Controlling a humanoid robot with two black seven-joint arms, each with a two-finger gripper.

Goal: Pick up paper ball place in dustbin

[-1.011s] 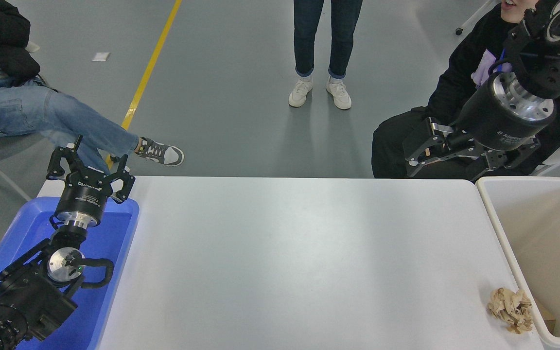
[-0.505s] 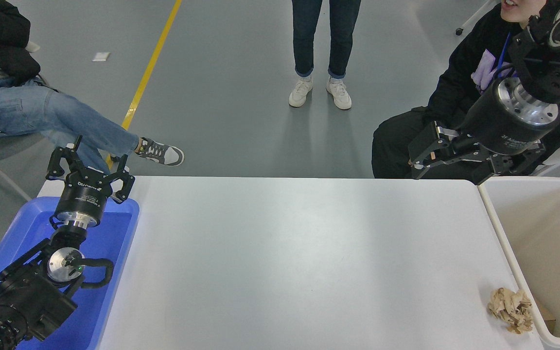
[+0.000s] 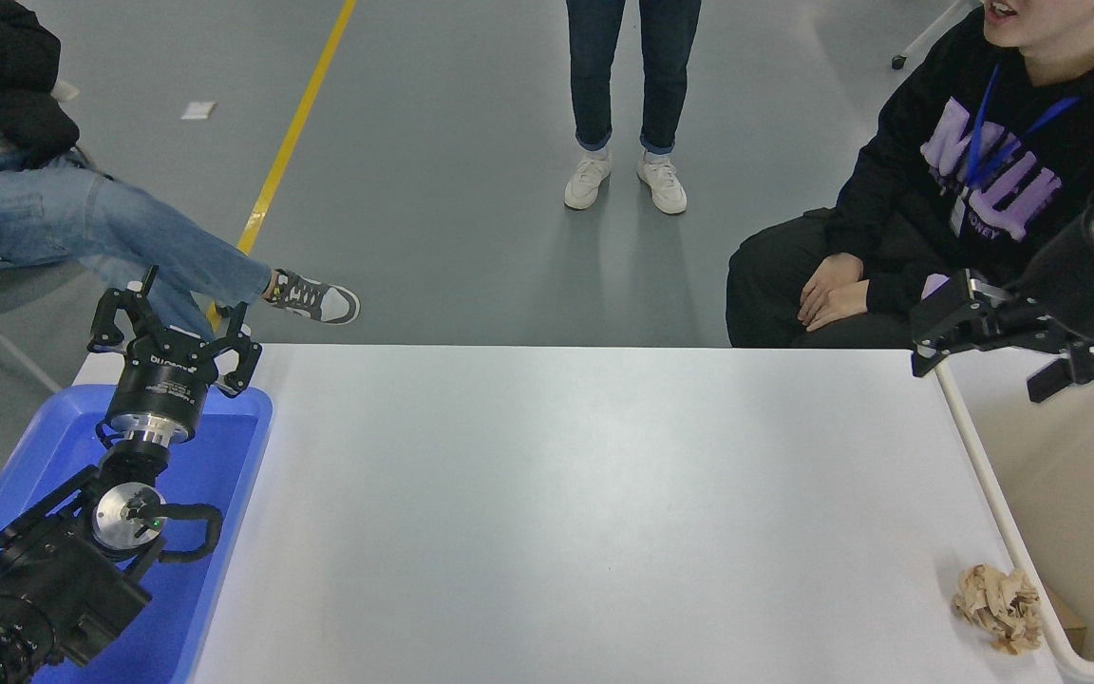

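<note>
A single head view looks forward and down from high over the white table (image 3: 566, 494) toward the floor beyond

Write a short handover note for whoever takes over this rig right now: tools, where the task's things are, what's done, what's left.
Left tool: open, empty, parked above the shallow blue plastic tray.
Right tool: open, empty, over the far rim of the large off-white plastic dustbin.
Crumpled tan-brown paper ball: on the white table, near edge, right beside the dustbin.
Done: nothing.
Left: grasp the ball, drop it into the dustbin.
</note>
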